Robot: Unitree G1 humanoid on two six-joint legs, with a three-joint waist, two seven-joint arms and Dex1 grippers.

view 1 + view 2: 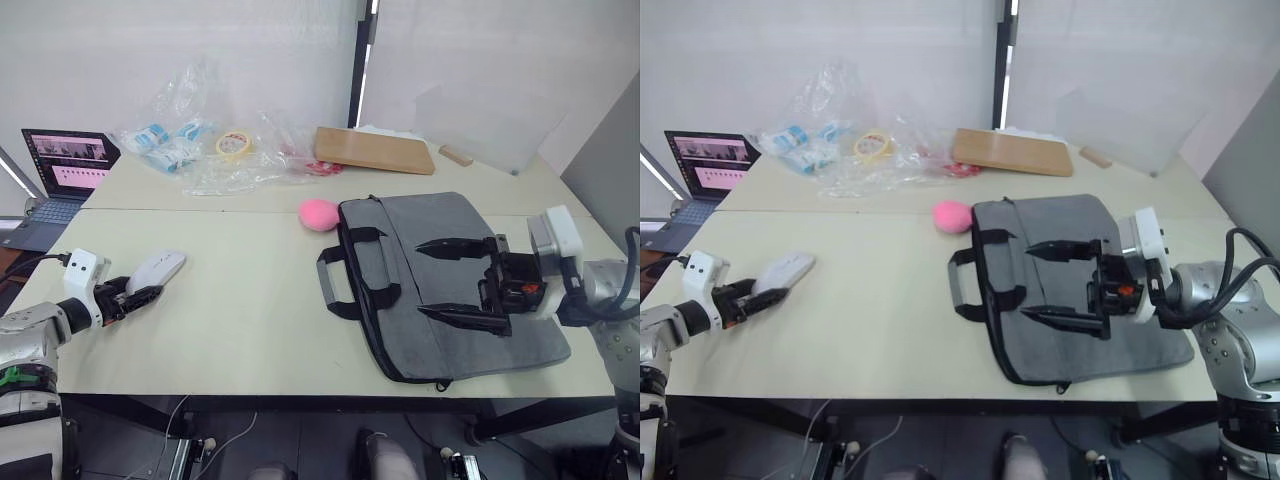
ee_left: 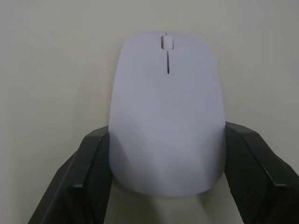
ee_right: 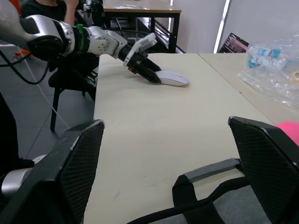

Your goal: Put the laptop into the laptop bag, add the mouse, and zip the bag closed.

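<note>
Pink fluffy ball [image 1: 318, 213] touches laptop bag [image 1: 450, 290], apart from mouse [image 1: 157, 268].

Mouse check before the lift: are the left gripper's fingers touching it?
Touching. The left wrist view shows both black fingers pressed against the sides of the white mouse, with no gap visible.

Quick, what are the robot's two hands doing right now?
Left gripper: jaws on both sides of the mouse, gripping it on the table.
Right gripper: jaws wide open, empty, over the laptop bag.
</note>
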